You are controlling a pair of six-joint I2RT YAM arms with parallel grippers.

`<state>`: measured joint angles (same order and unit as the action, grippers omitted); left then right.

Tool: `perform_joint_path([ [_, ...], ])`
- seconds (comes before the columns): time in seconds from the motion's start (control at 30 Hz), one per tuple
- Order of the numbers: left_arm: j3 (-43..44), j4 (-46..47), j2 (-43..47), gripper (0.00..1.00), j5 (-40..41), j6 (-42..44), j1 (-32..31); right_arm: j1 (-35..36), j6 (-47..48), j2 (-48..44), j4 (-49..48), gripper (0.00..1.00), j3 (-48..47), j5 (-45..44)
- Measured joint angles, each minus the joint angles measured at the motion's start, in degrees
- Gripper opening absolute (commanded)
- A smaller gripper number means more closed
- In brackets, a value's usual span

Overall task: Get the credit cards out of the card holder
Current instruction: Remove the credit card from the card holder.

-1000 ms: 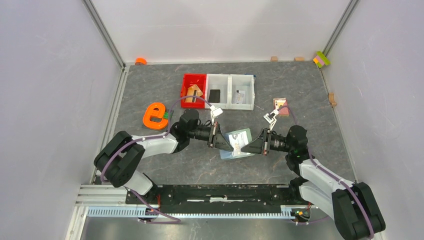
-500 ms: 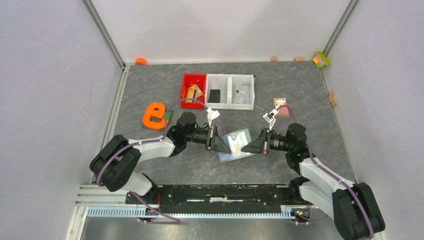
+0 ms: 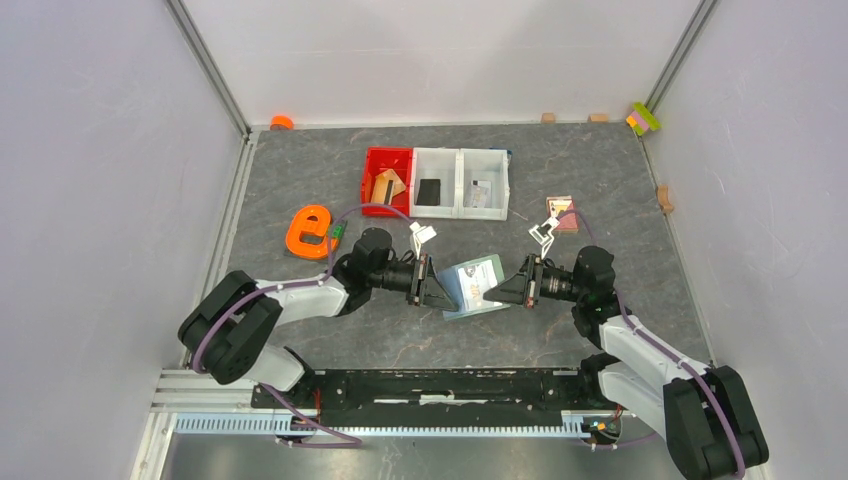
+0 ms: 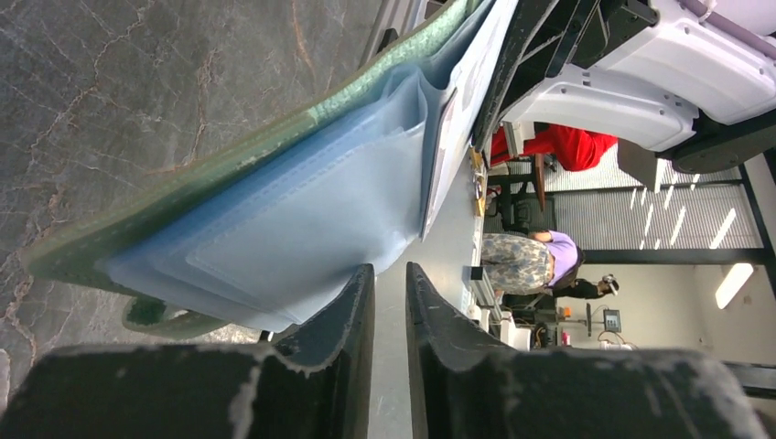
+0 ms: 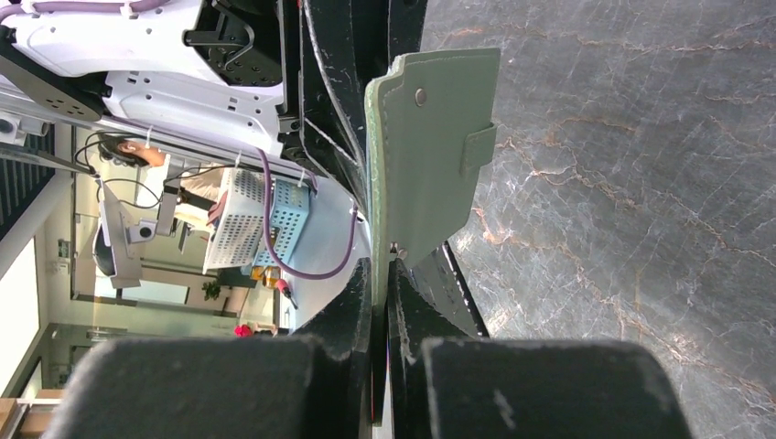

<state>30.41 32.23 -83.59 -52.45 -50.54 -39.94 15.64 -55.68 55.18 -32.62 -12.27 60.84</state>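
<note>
The sage-green card holder (image 3: 478, 287) is held open above the table centre between both arms. My right gripper (image 3: 500, 291) is shut on its edge; in the right wrist view the green flap with its tab (image 5: 430, 155) stands up from between the fingers. My left gripper (image 3: 434, 287) sits just left of the holder, jaws a narrow gap apart and empty. In the left wrist view the pale blue pockets (image 4: 302, 219) hang just above my fingertip (image 4: 352, 302). A pale card (image 3: 467, 283) shows in the holder. A tan-gold card (image 3: 388, 186), a dark one (image 3: 430, 190) and a pale one (image 3: 481, 192) lie in the bins.
The red bin (image 3: 371, 166) and two white bins (image 3: 459, 163) stand in a row behind the grippers. An orange letter "e" (image 3: 310, 232) lies at the left, a pink square item (image 3: 562, 213) at the right. Small blocks line the back right wall.
My left gripper has opened slightly at the holder's left edge. The holder has shifted slightly; the right gripper keeps its hold.
</note>
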Motion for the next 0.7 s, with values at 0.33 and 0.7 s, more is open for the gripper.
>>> perform_joint_path([
  [0.33, 2.93, -5.27, 4.72, 0.49, 2.95, 0.15, -1.18, -0.02, -0.55, 0.0, -0.79, 0.0, 0.0, -0.5],
  [0.7, 5.62, -3.74, 0.57, 0.36, 6.93, -1.03, -3.58, -0.09, -4.11, -0.39, -4.46, 0.0, 1.75, -1.38],
])
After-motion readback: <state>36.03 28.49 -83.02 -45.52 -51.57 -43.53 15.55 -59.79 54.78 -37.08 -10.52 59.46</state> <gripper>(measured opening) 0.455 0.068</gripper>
